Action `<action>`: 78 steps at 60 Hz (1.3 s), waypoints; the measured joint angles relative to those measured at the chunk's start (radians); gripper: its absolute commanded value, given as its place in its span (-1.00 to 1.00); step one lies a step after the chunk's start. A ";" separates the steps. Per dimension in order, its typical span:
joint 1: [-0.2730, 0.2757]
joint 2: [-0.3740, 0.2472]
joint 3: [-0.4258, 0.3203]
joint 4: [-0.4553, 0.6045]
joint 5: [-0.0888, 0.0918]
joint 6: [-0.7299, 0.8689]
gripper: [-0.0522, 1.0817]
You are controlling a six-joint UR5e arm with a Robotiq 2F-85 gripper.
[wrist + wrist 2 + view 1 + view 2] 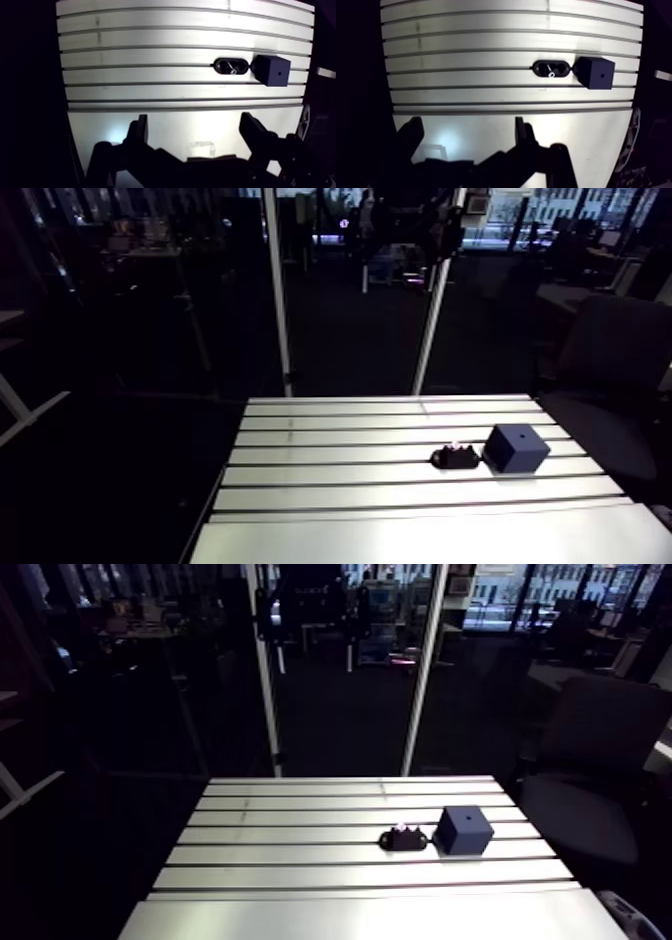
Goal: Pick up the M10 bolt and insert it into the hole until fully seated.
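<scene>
The slotted surface (330, 488) carries the M10 bolt (231, 68) in a black oval holder (220, 65), just left of the dark block (271, 70). The hand (195, 122) hovers well apart at the near side, fingers spread wide.

Black holder (455, 457) lies just beside the dark-blue block (517, 449).

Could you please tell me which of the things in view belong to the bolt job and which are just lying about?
For the job: M10 bolt in its black holder; dark blue block with the hole; open gripper.
Not the job's: the slotted table beneath them, the office chair and desks around it.
</scene>
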 measured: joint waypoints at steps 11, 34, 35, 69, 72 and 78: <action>-0.002 0.000 0.000 -0.003 0.000 -0.001 -0.89; -0.012 0.001 0.002 -0.007 -0.002 -0.032 -0.89; -0.014 0.001 0.003 -0.008 -0.001 -0.034 -0.89; -0.165 -0.002 0.086 -0.169 0.004 -0.124 -0.89; -0.174 -0.001 0.106 -0.194 0.005 -0.131 -0.89; -0.188 0.000 0.152 -0.246 0.006 -0.149 -0.89</action>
